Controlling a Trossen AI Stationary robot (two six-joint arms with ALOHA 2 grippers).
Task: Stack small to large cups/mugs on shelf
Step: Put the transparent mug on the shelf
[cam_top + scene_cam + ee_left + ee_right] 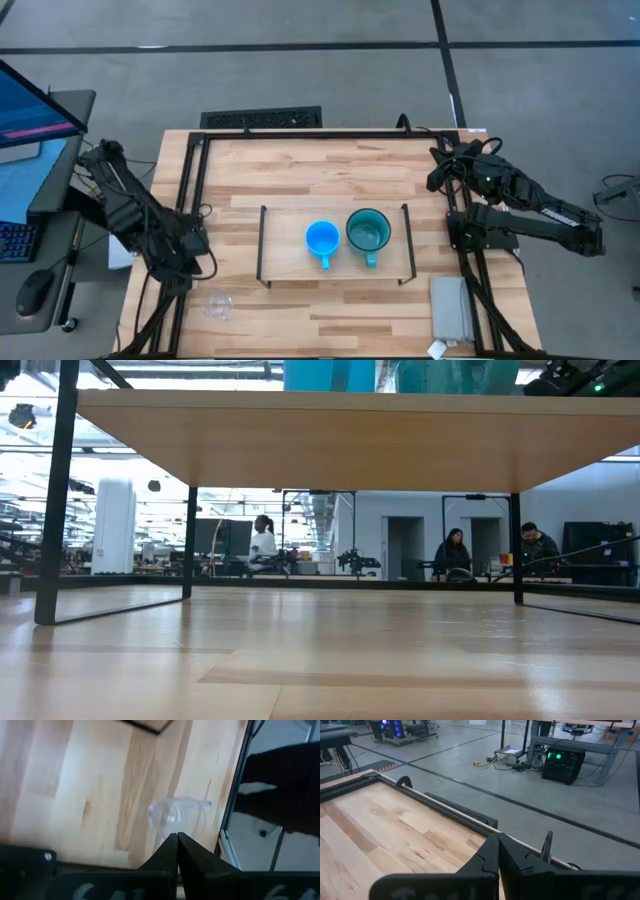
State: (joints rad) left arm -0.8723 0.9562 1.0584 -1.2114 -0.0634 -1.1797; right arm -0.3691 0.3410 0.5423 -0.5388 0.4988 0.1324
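Just past the pressed-together fingertips of the left gripper (177, 836) lies the small clear glass cup (172, 814), tipped on its side on the tabletop (300, 160), unheld. Bright blue mug (321, 240) and teal mug (368, 232) stand side by side on the shelf (290, 262). Right gripper (498, 837), fingers together, holds nothing.

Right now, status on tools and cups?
Left tool shut, empty, above glass cup. Right tool shut, parked. Blue mug, teal mug on shelf.
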